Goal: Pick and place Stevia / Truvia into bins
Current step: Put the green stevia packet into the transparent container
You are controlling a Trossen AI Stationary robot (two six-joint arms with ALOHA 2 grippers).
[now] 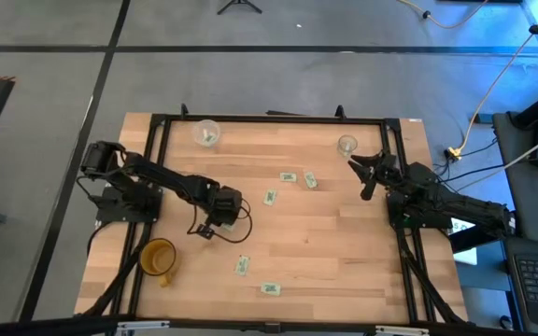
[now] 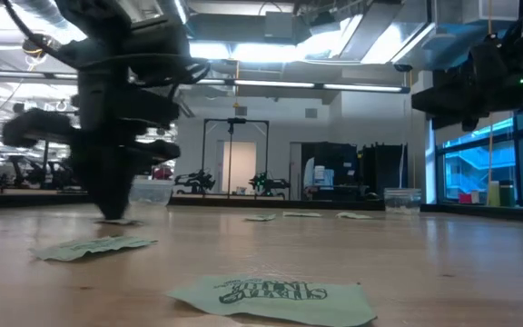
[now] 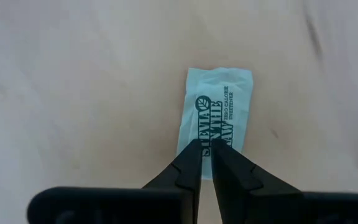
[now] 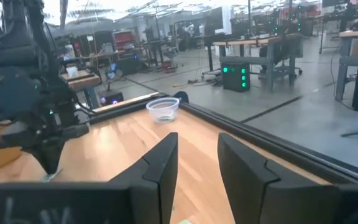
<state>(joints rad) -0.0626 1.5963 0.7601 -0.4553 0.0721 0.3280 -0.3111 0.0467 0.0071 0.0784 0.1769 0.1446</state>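
Note:
Several whitish-green Stevia sachets lie flat on the wooden table: two (image 1: pixel 289 175) (image 1: pixel 310 179) mid-table, one (image 1: pixel 270 197) below them, and two (image 1: pixel 243 265) (image 1: pixel 269 288) toward the near edge. My left gripper (image 1: pixel 205 229) points down, shut on another sachet (image 3: pixel 216 112). The wide cloudy cup (image 1: pixel 205 133) stands at the far edge with something greenish inside. The narrow clear cup (image 1: pixel 346 145) stands far right. My right gripper (image 1: pixel 367 173) hovers open just beside the clear cup, touching nothing. My left gripper comes from above, pointing down. Its fingertips (image 3: pixel 197 149) close together on one short end (image 3: pixel 205 138) of the sachet, over the print. The sachet lies flat on the table, and its other end reaches out past the fingers.
A yellow-orange mug (image 1: pixel 159 259) stands near the left arm's base side, toward the near-left corner. A black frame (image 1: pixel 269 118) runs around the table's edges. Bare wood lies between the middle sachets and the right arm. In the low view a sachet (image 2: pixel 275 300) lies close to the camera.

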